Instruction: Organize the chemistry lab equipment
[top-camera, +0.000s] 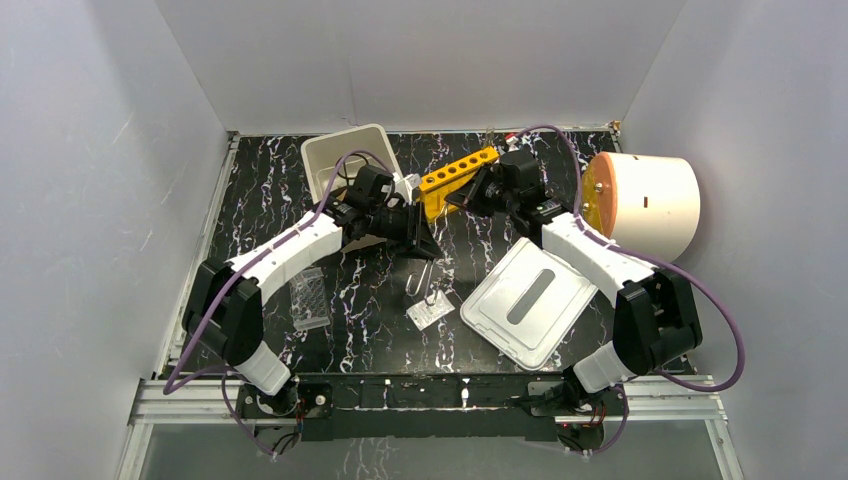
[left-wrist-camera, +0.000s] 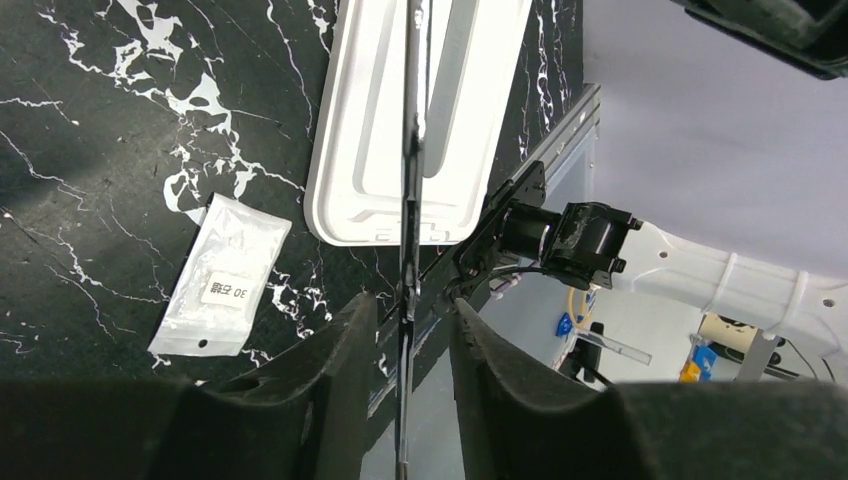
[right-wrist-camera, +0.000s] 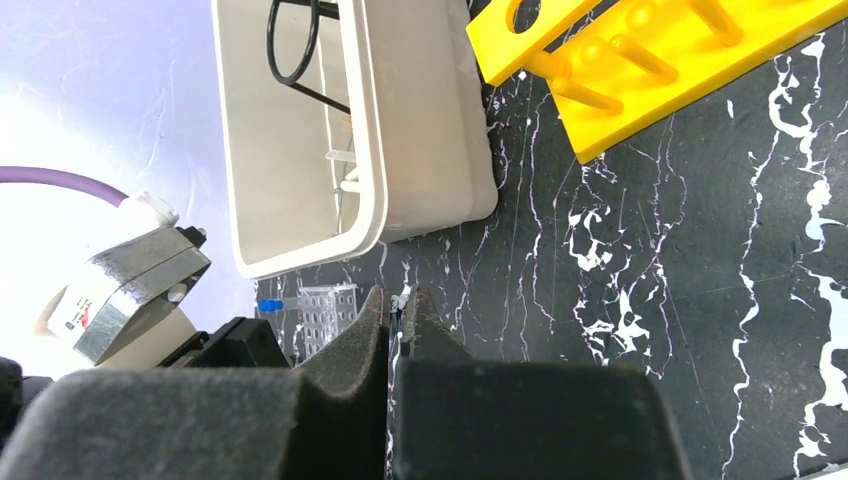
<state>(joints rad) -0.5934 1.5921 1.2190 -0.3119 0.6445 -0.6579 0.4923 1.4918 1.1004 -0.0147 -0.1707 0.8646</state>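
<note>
Thin metal tweezers run straight up between my left gripper's fingers, with a narrow gap on each side, so these jaws stand open around them. From above, the tweezers slant down from the left gripper toward the table's middle. My right gripper sits just behind it, near the yellow rack. It is shut, with a thin shiny sliver, apparently the tweezers' end, pinched at its tips. A black wire ring lies inside the white bin. A blue-capped vial rests in a clear perforated rack.
A white lid lies flat at front right, with a small labelled plastic bag beside it. The yellow test-tube rack stands by the white bin at the back. A big white and orange cylinder lies at far right.
</note>
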